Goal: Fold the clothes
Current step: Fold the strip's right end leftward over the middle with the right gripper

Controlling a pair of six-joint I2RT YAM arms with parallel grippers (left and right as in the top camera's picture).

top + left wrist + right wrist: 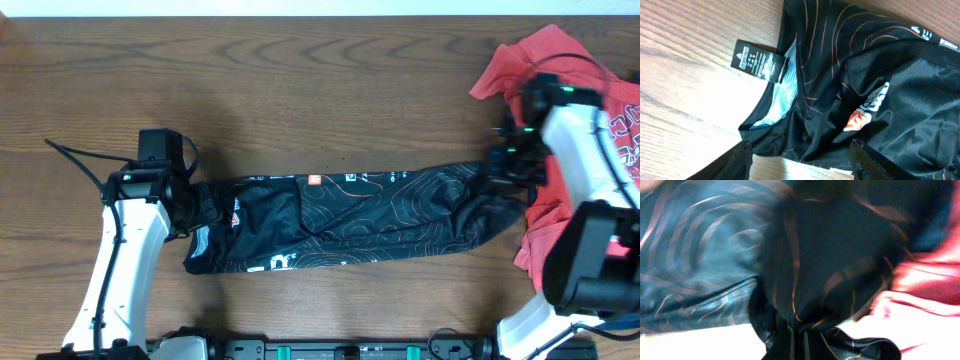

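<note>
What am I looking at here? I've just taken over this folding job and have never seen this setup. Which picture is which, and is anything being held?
These are two robot arms at a wooden table, each ending in a two-finger gripper. The wide picture looks down from above. The other two come from a camera on each wrist. A black shirt lies stretched across the table, and a red T-shirt is crumpled at the right edge, partly under the right arm. The left gripper sits at the shirt's collar end. Its wrist picture shows its fingers apart, with the collar and a black label ahead, so it is open. The right gripper is shut on the shirt's other end, and its blurred wrist picture shows the cloth bunched up.
</note>
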